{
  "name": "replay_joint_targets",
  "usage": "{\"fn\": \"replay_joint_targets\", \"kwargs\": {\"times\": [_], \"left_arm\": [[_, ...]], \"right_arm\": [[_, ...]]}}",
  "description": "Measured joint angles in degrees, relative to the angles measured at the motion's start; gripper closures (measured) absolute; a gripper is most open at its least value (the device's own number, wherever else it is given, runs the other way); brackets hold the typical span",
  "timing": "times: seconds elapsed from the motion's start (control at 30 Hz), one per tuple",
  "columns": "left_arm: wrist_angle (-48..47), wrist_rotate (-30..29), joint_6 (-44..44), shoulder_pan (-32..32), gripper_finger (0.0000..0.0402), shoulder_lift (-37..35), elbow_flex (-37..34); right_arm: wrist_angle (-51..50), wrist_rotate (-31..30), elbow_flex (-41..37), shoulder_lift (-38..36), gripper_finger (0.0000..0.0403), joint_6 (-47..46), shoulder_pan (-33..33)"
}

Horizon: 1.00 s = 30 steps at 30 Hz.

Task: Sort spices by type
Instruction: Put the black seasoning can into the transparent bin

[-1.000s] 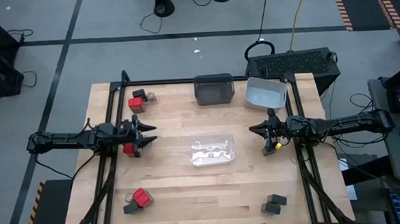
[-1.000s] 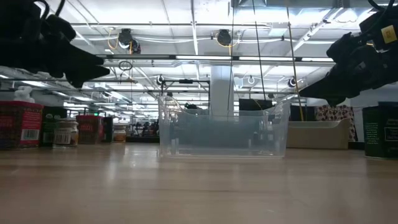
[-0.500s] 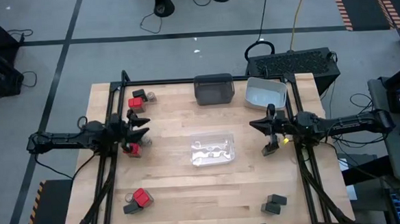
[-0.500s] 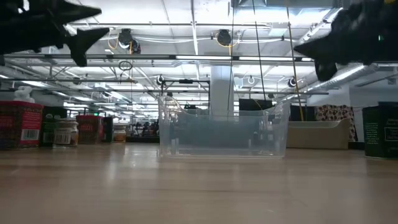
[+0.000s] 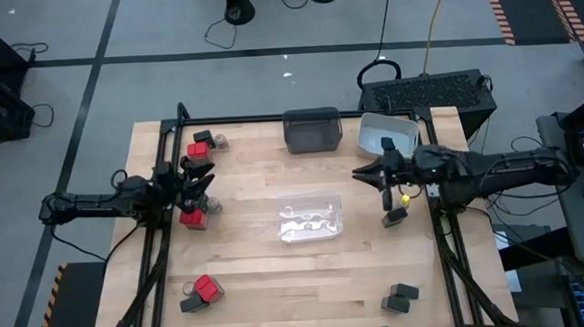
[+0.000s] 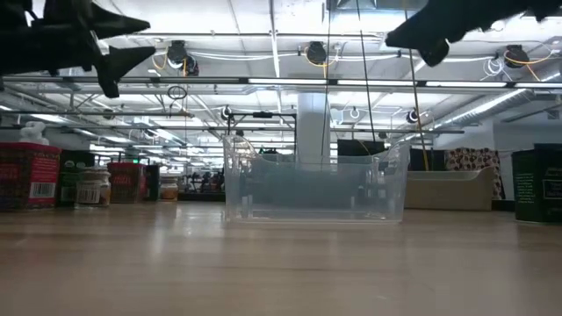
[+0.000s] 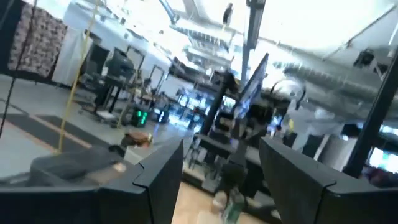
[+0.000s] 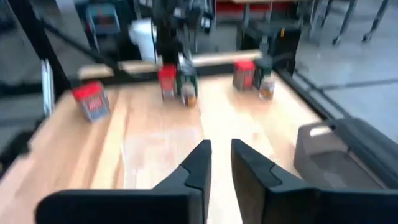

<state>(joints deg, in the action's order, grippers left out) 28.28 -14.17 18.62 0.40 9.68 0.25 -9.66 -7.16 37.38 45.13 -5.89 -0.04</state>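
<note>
The spices stand in groups on the table. Far left are a red-topped box (image 5: 198, 148), a dark one and a tan-lidded jar. Another red-topped box (image 5: 191, 218) stands under my left gripper. Near left are a red box (image 5: 209, 286) and a dark box; near right are two dark boxes (image 5: 400, 298). My left gripper (image 5: 211, 185) hovers open above the left side, holding nothing. My right gripper (image 5: 365, 175) hovers right of the clear bin (image 5: 311, 219). Its fingers (image 8: 200, 163) stand a narrow gap apart and hold nothing.
A dark grey bin (image 5: 312, 129) and a light grey bin (image 5: 388, 135) sit at the far edge. The clear bin stands mid-table, empty. Bare wood lies between the bin and the near edge. The low view shows both grippers high above the tabletop.
Both grippers have risen. The left one has moved a little toward the table's far edge. The right one has climbed more and shifted toward the far edge. Nothing on the table has moved.
</note>
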Motion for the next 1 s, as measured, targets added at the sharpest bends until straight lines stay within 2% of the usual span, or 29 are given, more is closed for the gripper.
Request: {"fn": "replay_joint_targets", "kwargs": {"times": [0.13,0.23,0.37,0.47,0.57,0.67,0.73,0.87,1.0], "left_arm": [[-2.8,5.49,1.66,0.02,0.0185,0.01,0.14],[-11.85,10.61,-0.28,-0.1,0.0185,0.59,4.63],[-26.36,10.3,-5.39,-1.39,0.0185,5.31,15.63],[-31.74,8.72,-9.56,-3.16,0.0185,12.51,21.91],[-32.32,6.86,-13.44,-5.47,0.0185,20.69,25.87],[-31.04,2.93,-16.52,-7.83,0.0185,28.25,26.93],[-29.44,1.63,-17.84,-8.96,0.0185,32.14,26.93],[-26.83,1.53,-18.07,-10.49,0.0185,37.58,27.06],[-24.71,1.53,-19.76,-11.02,0.0185,40.81,27.06]], "right_arm": [[-11.3,0.0,8.14,5.53,0.0322,0.37,1.41],[-19.64,0.04,14.74,9.6,0.0298,0.39,3.07],[-31.86,0.02,24.1,15.26,0.0269,-0.24,5.7],[-40.78,0.02,30.06,19.1,0.0253,-0.95,7.52],[-48.13,0.02,34.56,22.66,0.0246,-4.09,9.1],[-53.65,0.24,37.09,25.71,0.0245,-7.28,10.74],[-57.38,2.8,37.36,27.43,0.0245,-8.99,11.71],[-64.3,7.78,37.36,30.63,0.0245,-9.93,14.09],[-69.9,8.85,37.36,33.54,0.0245,-9.88,15.99]]}}
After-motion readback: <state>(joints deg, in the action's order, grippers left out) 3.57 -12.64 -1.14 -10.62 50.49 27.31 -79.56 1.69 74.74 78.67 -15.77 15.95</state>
